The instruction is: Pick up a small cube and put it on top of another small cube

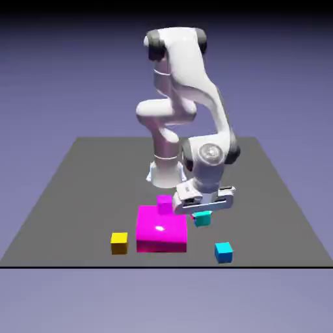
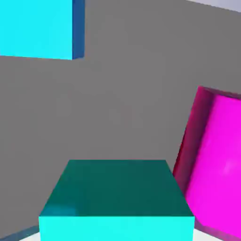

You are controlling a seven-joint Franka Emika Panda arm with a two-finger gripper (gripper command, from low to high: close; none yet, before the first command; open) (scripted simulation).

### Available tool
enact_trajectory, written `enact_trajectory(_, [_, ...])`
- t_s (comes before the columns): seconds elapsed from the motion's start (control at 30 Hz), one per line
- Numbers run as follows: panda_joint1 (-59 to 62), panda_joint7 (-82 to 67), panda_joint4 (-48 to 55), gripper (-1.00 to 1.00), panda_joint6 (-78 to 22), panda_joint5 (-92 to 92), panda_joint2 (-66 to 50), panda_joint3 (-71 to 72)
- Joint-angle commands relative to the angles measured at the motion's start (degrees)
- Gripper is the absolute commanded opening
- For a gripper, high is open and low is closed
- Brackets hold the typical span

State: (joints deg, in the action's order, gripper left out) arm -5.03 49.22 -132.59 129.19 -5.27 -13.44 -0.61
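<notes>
Pincer (image 1: 203,214) is clamping on the small plain teal cube (image 1: 203,219), which is sitting between its fingertips, low over the grey table (image 1: 78,188) and just beside the big glossy magenta block (image 1: 161,229). In the hand view the teal cube (image 2: 116,200) is filling the bottom, hiding the fingertips. Judging by this, the grasp is done; the lift, the carry and the stacking are remaining. A bright sky-blue cube (image 1: 224,252) is lying near the pincer, a plain yellow cube (image 1: 119,242) just beside the magenta block. The teal cube is sitting level and square to the pincer; being a cube, it is showing no long axis.
</notes>
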Motion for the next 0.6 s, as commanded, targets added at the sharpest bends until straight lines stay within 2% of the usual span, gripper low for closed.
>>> enact_trajectory(0.0, [2.08,1.27,0.82,-1.0,-0.25,-0.62,-0.22,-1.88])
enact_trajectory(0.23, [14.31,7.74,5.09,-1.0,1.31,-3.22,-1.38,-10.4])
enact_trajectory(0.37, [15.15,5.66,3.22,-1.0,10.5,-6.16,-8.89,-8.59])
enact_trajectory(0.4, [15.15,5.66,3.22,1.0,10.5,-6.16,-8.89,-8.59])
enact_trajectory(0.57, [14.31,7.74,5.09,1.0,1.32,-3.22,-1.38,-10.4])
